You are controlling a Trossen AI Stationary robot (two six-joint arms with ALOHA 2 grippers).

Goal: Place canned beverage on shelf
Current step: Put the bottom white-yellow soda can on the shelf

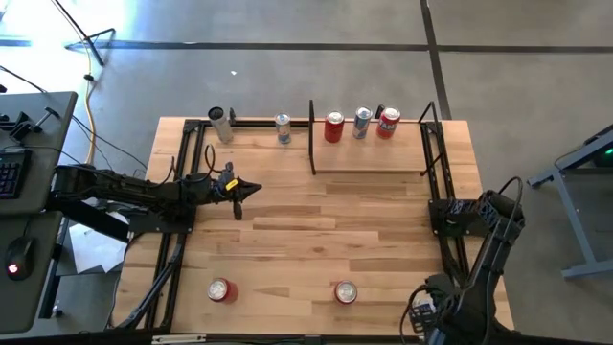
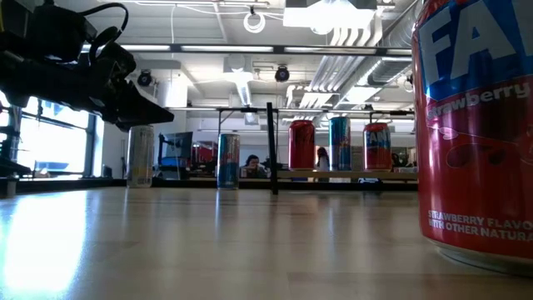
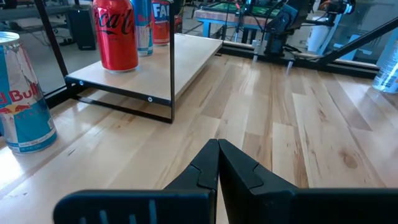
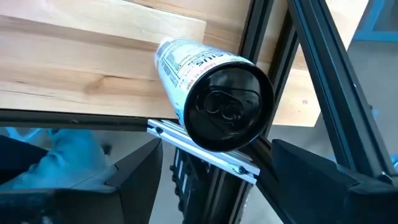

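Observation:
A can with a black top and a white label (image 4: 217,99) stands on the wood by the table's black edge rail, near the near right corner. My right gripper (image 4: 214,152) (image 1: 428,305) hovers above it, pointing steeply down. It is open, with a finger on either side of the can's top and clear of it. The shelf (image 1: 369,158) at the far side carries three upright cans (image 1: 361,123). My left gripper (image 1: 244,190) (image 3: 217,146) is shut and waits above the table's left half, holding nothing.
Two more cans (image 1: 251,126) stand at the far edge left of the shelf. A red can (image 1: 222,289) and a strawberry can (image 1: 346,292) (image 2: 475,133) stand near the front edge. Black rails (image 1: 450,240) run along both table sides. The middle of the tabletop is bare wood.

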